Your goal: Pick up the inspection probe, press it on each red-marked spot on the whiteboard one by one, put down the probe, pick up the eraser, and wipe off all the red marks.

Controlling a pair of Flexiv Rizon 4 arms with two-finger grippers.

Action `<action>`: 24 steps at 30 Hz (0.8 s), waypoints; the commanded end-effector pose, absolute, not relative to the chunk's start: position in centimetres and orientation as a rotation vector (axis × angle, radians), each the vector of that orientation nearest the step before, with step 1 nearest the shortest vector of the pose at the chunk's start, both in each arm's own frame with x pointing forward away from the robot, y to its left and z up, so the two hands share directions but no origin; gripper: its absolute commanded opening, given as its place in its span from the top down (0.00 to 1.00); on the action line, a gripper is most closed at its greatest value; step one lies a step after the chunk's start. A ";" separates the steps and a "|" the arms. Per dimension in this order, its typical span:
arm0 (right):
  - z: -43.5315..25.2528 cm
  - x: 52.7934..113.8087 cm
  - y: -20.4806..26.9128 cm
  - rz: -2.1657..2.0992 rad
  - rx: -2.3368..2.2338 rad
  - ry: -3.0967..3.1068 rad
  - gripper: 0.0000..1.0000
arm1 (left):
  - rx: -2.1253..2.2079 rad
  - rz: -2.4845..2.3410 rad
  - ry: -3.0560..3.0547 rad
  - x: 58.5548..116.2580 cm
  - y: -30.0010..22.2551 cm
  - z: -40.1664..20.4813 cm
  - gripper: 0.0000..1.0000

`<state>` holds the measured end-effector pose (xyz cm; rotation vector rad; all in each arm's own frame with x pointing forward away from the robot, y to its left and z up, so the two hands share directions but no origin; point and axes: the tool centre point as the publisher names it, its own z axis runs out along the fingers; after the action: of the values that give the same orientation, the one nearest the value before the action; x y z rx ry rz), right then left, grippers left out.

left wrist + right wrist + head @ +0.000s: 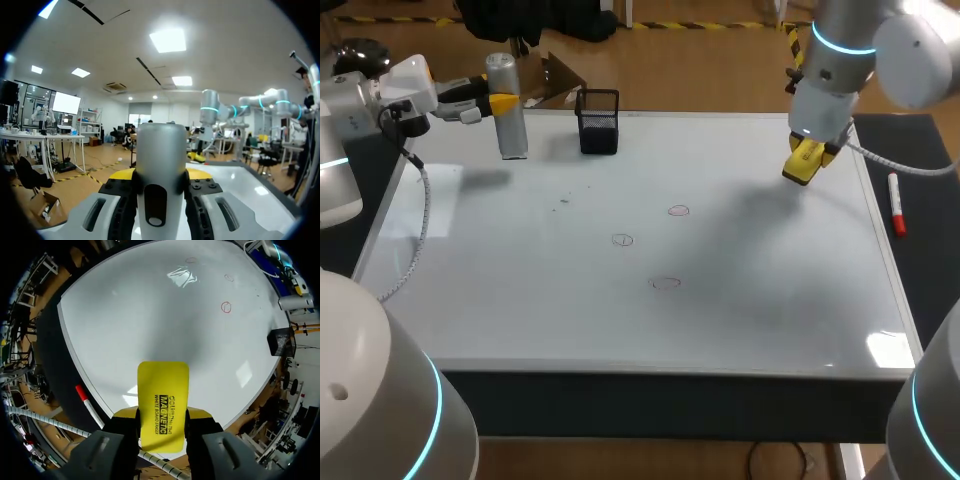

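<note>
Yellow eraser (163, 405) is clamped from both sides by the right gripper's (162, 417) fingers and sticks out ahead of them. It hangs over the far right part of the whiteboard (520, 300), well apart from the red marks (679, 211). I judge that if it lands tilted, only an edge would touch and the rings could smear or be missed. The left gripper (500, 102) grips the silver probe (507, 110) upright near the black mesh cup (598, 121); a careless release could topple it.
</note>
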<state>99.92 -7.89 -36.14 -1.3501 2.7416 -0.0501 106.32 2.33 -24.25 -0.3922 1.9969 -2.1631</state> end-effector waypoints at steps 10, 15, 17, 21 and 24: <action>-36.1 100.0 -8.0 -0.053 -1.353 2.741 1.00 | -0.242 -2.291 2.014 100.3 -5.5 -23.2 1.00; -36.1 100.0 -8.0 -0.053 -1.353 2.741 1.00 | -0.147 -2.374 2.002 96.9 -8.8 -23.3 1.00; -36.1 100.0 -8.0 -0.053 -1.353 2.741 1.00 | -0.104 -2.410 1.991 95.7 -9.8 -23.4 1.00; -36.1 100.0 -8.0 -0.053 -1.353 2.741 1.00 | -0.042 -2.439 2.001 93.4 -11.9 -23.4 1.00; -36.1 100.0 -8.0 -0.053 -1.353 2.741 1.00 | 0.003 -2.466 2.019 91.8 -13.4 -23.6 1.00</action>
<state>99.93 -7.89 -36.16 -1.3499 2.7414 -0.0499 92.33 -12.32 -23.47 0.0022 2.0241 -2.4616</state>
